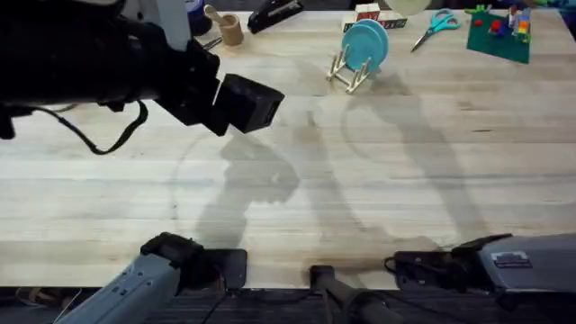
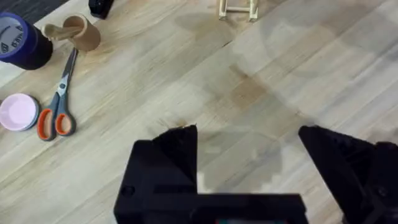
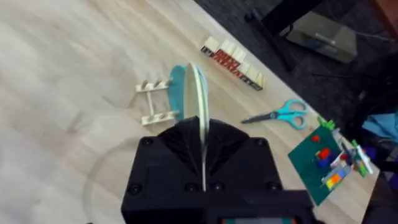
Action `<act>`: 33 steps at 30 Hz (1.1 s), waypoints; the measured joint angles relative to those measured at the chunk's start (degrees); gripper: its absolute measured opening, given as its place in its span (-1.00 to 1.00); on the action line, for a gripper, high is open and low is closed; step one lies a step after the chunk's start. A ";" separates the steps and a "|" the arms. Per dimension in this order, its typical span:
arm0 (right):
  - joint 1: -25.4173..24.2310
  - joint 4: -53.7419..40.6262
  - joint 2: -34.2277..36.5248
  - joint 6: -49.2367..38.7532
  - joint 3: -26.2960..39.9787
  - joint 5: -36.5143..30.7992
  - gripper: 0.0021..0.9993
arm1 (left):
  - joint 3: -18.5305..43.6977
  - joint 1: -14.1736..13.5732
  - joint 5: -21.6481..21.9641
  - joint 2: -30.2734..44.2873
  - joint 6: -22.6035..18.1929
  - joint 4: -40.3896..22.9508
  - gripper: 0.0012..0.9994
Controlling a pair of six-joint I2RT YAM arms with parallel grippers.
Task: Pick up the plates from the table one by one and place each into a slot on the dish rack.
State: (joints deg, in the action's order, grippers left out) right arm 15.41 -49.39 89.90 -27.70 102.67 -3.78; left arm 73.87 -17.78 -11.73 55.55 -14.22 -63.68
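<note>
Dish rack [image 1: 349, 74]: far side of the table [image 1: 297, 207], right of centre, well apart from both arm bases. Light-wood pegs upright. In the left wrist view only its lower frame [image 2: 239, 9] shows, on bare wood.
Turquoise plate [image 1: 364, 43]: in the rack, standing on its rim between pegs. From overhead its round face is turned toward the near-left of the table and tips back a little. In the right wrist view it [image 3: 180, 89] is seen almost edge-on, a tall narrow sliver, long axis vertical.
Cream plate [image 3: 199, 93]: held by its rim in the right gripper, lifted clear of the rack. Edge-on as a thin pale line. The two plates do not touch.
Left gripper [image 2: 249, 134]: raised over the left half of the table, near the camera, large and dark overhead [image 1: 245, 103]. Fingers [image 2: 177, 149] spread wide, nothing between them, plank grain below.
Right gripper [image 3: 202, 127]: fingers pressed together with a hairline slit, holding the cream plate by its rim. The slit lines up with the cream plate's edge. The rack stands well beyond the tips.
Right arm [image 1: 513, 261]: low at the near right edge of the table.
Left side clutter: orange-handled scissors [image 2: 56, 106], pink dish [image 2: 18, 112], blue tape roll [image 2: 22, 40], wooden cup [image 2: 81, 31].
Right side clutter: teal scissors [image 1: 436, 25], green brick board [image 1: 499, 36].
</note>
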 joint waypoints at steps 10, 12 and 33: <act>-2.54 4.17 7.53 -1.52 0.04 0.14 -0.95 | 0.00 0.02 0.00 0.00 0.00 -0.02 0.99; -2.75 4.16 8.58 -1.52 0.04 0.17 -0.95 | 0.00 0.00 0.00 0.00 0.00 -0.02 0.99; -2.75 2.15 9.76 -2.33 0.09 4.76 -0.95 | 0.00 0.00 0.00 0.00 0.00 0.00 0.99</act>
State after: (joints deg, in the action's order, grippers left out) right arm 12.67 -47.24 99.66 -30.03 102.76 0.98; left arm 73.87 -17.78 -11.73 55.55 -14.22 -63.68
